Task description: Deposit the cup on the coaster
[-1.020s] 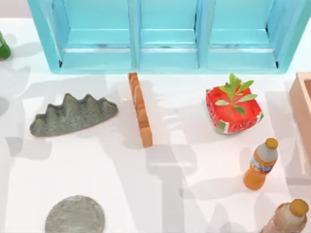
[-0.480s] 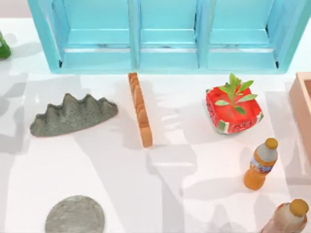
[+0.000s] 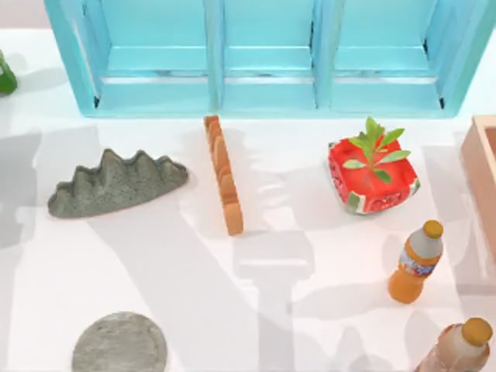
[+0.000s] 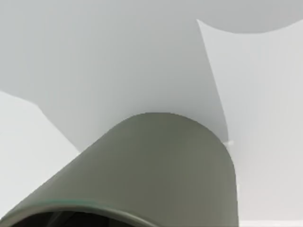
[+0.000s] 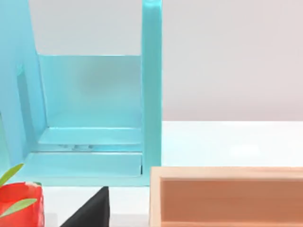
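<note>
The table (image 3: 155, 256) was white, crossed by pale grey shadows. The coaster (image 3: 119, 343) was grey with a mottled, stone-like speckle — much the same grey as the jagged ridge piece (image 3: 116, 184). The shelf unit (image 3: 263, 54) was light turquoise throughout. The bread-like strip (image 3: 223, 174) was orange-brown. The pot (image 3: 372, 182) wore a watermelon pattern — red flesh, dark seeds, green-and-white rind — with green leaves above. One bottle was orange and the other pale pinkish-peach, both with tan caps. The box (image 5: 227, 196) was pale salmon wood. The cup (image 4: 156, 170) was dull grey-green and plain.
</note>
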Motion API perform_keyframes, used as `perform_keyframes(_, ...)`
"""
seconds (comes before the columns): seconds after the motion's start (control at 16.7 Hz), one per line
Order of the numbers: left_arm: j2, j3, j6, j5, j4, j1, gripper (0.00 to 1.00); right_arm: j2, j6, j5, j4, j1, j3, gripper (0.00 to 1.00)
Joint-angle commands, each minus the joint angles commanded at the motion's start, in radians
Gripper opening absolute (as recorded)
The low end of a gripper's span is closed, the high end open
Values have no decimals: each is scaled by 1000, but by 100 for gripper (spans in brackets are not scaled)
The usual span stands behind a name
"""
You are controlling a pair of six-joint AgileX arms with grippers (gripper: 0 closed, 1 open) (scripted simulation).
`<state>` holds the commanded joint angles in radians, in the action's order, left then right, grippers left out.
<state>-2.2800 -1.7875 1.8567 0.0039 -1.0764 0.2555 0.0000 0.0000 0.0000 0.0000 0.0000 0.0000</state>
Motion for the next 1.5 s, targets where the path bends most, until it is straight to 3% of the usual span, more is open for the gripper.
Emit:
perform_keyframes(0.06, 0, 0, 0, 0, 0, 0, 100, 0, 0, 0, 0, 0, 0, 100)
perform_keyframes(0.84, 0, 0, 0, 0, 0, 0, 2, 0, 0, 0, 0, 0, 0, 100)
perform_keyframes(1.5, 6, 0, -9, -2, 1, -8, 0, 0, 0, 0, 0, 0, 0, 100)
